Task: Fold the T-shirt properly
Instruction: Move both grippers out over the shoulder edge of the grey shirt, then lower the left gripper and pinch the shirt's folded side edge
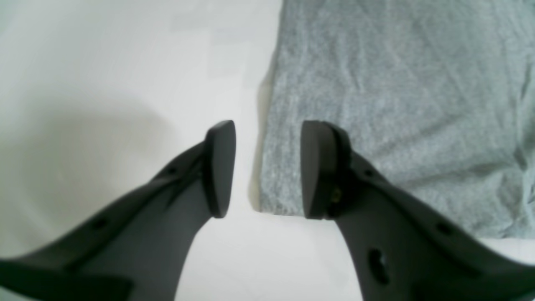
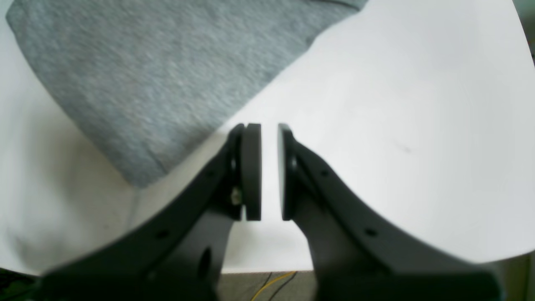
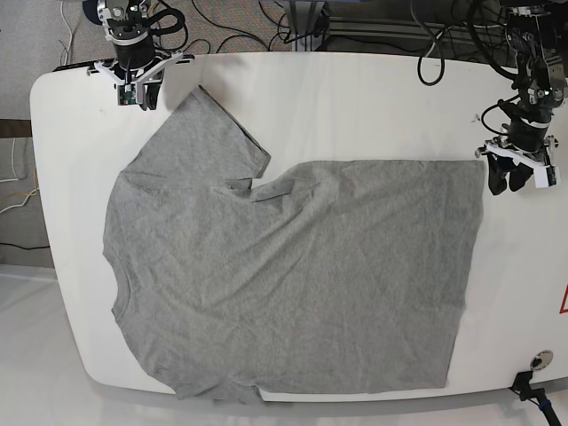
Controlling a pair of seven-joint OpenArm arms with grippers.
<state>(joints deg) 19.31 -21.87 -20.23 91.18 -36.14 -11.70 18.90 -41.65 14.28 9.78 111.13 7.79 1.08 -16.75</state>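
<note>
A grey T-shirt (image 3: 293, 275) lies spread flat on the white table (image 3: 355, 106), its hem toward the base view's right and a sleeve (image 3: 204, 133) pointing to the back left. My left gripper (image 3: 507, 182) hangs open just off the hem's far corner. In the left wrist view its fingers (image 1: 219, 167) straddle the edge of the shirt (image 1: 376, 83) near that corner, with nothing between them. My right gripper (image 3: 139, 98) is beside the sleeve tip. In the right wrist view it (image 2: 269, 171) shows a narrow gap over bare table, the sleeve (image 2: 146, 75) to its left.
Cables (image 3: 373, 27) run behind the table's back edge. In the right wrist view the table edge (image 2: 259, 269) lies close below my fingers, with floor and a yellow cable (image 2: 271, 282) beyond it. A small round fitting (image 3: 539, 359) sits at the table's front right corner.
</note>
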